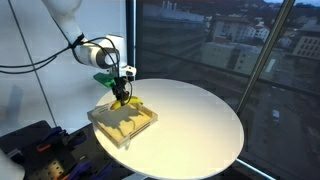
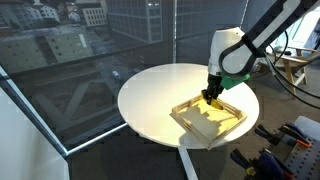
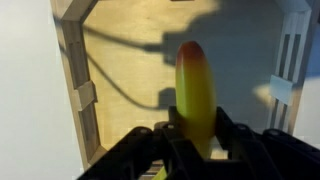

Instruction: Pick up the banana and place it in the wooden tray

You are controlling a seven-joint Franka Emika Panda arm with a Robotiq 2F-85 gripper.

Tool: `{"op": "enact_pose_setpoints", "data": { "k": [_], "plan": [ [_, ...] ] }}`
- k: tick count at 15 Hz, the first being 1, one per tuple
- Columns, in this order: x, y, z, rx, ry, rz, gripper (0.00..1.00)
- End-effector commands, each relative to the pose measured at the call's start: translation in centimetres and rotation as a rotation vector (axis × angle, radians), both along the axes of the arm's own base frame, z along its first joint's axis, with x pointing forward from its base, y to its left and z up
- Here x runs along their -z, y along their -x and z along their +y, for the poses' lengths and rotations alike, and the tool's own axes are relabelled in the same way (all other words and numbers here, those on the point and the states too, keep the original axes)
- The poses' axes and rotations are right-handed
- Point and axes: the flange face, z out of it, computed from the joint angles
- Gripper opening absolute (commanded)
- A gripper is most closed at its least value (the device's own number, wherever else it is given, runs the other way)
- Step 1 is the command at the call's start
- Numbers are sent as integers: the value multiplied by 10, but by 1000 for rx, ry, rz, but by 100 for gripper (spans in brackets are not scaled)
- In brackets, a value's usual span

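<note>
The hand (image 3: 195, 138) is seen clenched on the banana (image 3: 195, 85). In the wrist view the two black fingers (image 3: 150, 150) are pressed on the sides of the banana at its lower end. The yellow banana is pointed from the hand toward 12 o'clock, and its tip looks a bit orange. A dark shadow (image 3: 168, 98) is thrown on the wood just beside it, at 9 o'clock.

In both exterior views the hand (image 1: 121, 95) (image 2: 212, 91) is pointed straight down, with the banana (image 1: 122, 101) (image 2: 212, 97) held at its tip. The banana is held over the wooden tray (image 1: 108, 128) (image 2: 185, 122) — above the back corner of it. The tray floor is not touched by the banana.

In the wrist view the tray's low rims (image 3: 75, 80) are seen at 9 o'clock and 3 o'clock, with the flat tan floor between them.

The tray is set on a round white bench (image 1: 200, 120) (image 2: 150, 95). In an exterior view it is placed near the bench's edge at 8 o'clock (image 1: 125, 142); in an exterior view it is placed near the edge at 4 o'clock (image 2: 205, 142).

The white arm (image 1: 100, 50) (image 2: 230, 48) is bent down to the hand from above. Big windows (image 1: 230, 40) (image 2: 60, 50) are seen behind the bench, and city buildings (image 1: 240, 30) (image 2: 85, 15) are seen through the glass.
</note>
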Motion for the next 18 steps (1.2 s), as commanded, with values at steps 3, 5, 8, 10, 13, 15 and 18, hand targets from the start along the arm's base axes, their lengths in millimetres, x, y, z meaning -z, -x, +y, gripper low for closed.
{"op": "enact_pose_setpoints", "data": {
  "k": [3,5,8,10,13,15,18],
  "plan": [
    [21,0,5,-9,-7,-3,14],
    [30,0,6,-11,-8,3,14],
    [41,1,7,-15,-8,7,14],
    [47,2,8,-17,-8,12,14],
    [56,4,8,-18,-8,18,14],
    [60,5,8,-18,-8,24,14],
    [63,5,8,-16,-7,28,14]
  ]
}}
